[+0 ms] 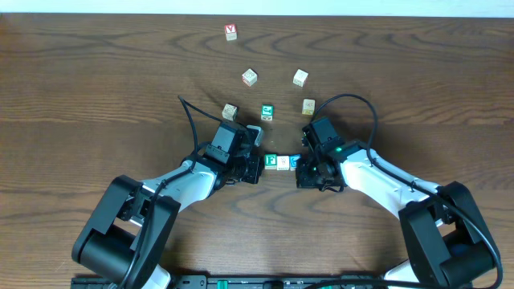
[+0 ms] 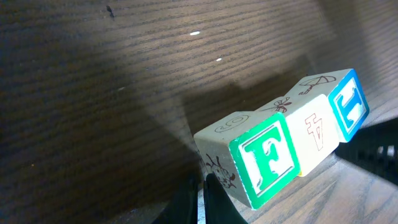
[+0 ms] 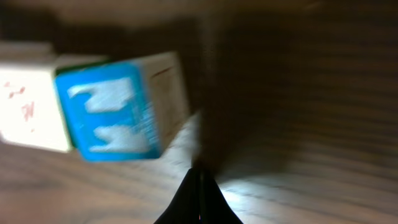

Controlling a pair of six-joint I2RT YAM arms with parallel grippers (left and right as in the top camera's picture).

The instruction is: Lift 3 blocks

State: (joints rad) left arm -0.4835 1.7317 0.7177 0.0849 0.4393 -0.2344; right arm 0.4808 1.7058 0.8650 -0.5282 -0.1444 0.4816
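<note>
Closed fingertips are filling the bottom of both wrist views. Left claw (image 2: 200,194) and right claw (image 3: 199,186) are both pinched fully shut, with nothing between the jaws. I'm using them as pushers, not pincers.

Left claw tip is butting the end face of the green block (image 2: 267,160). Right claw tip is sitting just beside the blue block (image 3: 112,112); contact is too blurred to confirm. Cream block (image 2: 314,134) is sitting between those two, faces touching, so the three are forming one short row between the claws, mid-table (image 1: 96,96). The row is still resting on the wood.

Handling, my read: small wooden cubes, light, rigid, smooth painted faces, so probably slippery. I'm expecting the row to buckle at the cream block if the squeeze goes off-axis. Hold points are the centres of the two outer end faces, pressing straight inward, both arms then to rise level.

Further out, the other green cube (image 1: 267,112), red-lettered cube (image 1: 231,31) and plain cubes (image 1: 250,77) are lying well apart.
</note>
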